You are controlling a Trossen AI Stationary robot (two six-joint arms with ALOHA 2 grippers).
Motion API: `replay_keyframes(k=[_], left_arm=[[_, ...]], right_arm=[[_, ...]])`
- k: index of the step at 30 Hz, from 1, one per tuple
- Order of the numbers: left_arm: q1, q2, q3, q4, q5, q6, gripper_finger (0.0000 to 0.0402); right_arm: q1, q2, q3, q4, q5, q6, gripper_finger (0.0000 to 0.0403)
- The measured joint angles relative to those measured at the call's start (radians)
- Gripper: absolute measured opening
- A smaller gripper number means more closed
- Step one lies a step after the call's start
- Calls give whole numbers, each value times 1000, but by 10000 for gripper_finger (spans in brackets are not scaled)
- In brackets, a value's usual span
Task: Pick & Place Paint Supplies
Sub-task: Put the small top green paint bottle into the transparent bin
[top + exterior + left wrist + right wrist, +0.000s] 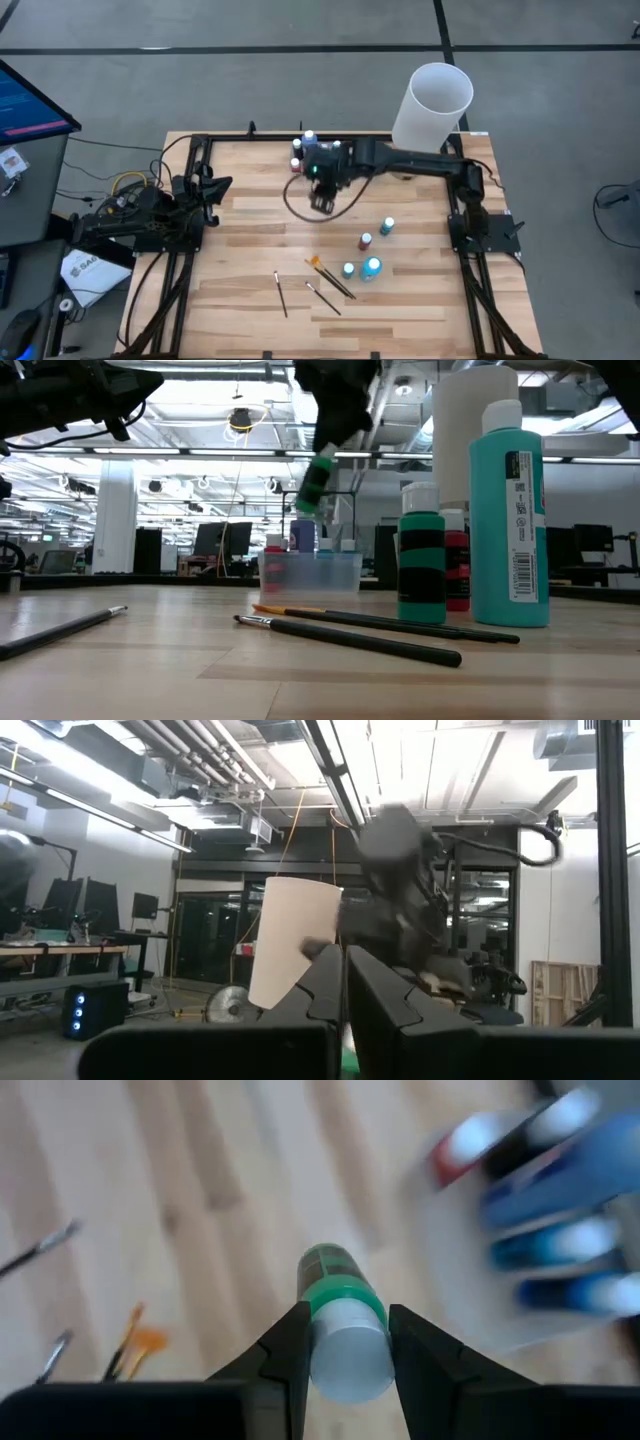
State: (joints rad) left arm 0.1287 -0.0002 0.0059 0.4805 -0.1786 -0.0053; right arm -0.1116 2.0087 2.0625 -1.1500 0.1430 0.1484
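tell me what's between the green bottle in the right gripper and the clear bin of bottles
Nothing: the green bottle, held in the right gripper, hangs above bare wood just short of the clear bin, as the low view shows.

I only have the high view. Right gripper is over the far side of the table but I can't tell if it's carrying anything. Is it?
Observer: Yes. The right gripper is shut on a green bottle, gripped by its pale cap.
Operator: Off the table?
Observer: Yes, in the low view the green bottle hangs tilted in the air above the clear tray.
Operator: Anything in that tray yet?
Observer: Several bottles stand in it, blue and red among them.
Operator: Left arm?
Observer: The left gripper waits at the table's left edge, fingers together, empty.
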Motion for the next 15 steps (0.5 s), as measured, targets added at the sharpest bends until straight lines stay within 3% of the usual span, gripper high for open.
replay_keyframes(k=[9,15], left_arm=[[0,0,0,0,0,0,2],[0,0,0,0,0,0,2]], right_arm=[[-169,7,47,68,37,8,102],[-214,8,47,87,34,55,102]])
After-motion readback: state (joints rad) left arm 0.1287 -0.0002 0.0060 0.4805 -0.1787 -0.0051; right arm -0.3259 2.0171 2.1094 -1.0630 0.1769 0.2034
